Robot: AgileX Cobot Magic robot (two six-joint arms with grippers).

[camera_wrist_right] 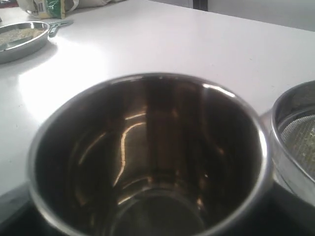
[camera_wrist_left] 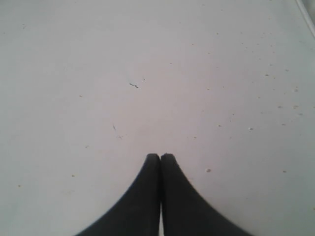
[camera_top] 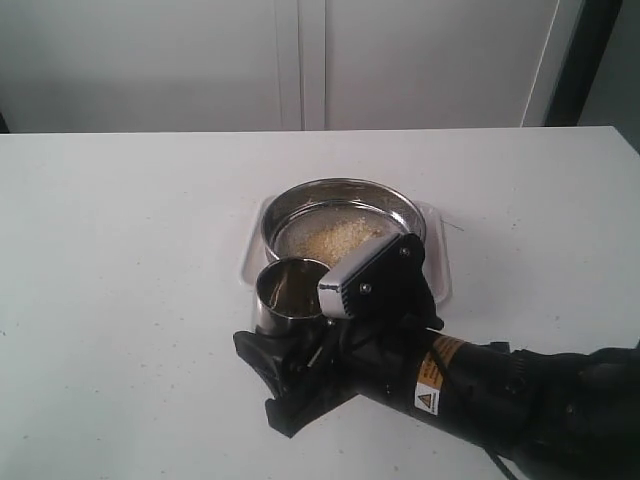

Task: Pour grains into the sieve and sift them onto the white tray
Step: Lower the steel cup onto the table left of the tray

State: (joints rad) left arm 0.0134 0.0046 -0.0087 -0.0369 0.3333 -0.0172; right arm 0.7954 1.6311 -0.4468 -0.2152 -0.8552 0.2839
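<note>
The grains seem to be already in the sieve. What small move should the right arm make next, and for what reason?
Probably set the steel cup down beside the white tray and release it. The cup looks empty and upright in the right gripper, and the grains already lie in the sieve over the tray, so sifting comes next.

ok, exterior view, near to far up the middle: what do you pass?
Right pincer → steel cup → sieve with grains → bare table → wall.
</note>
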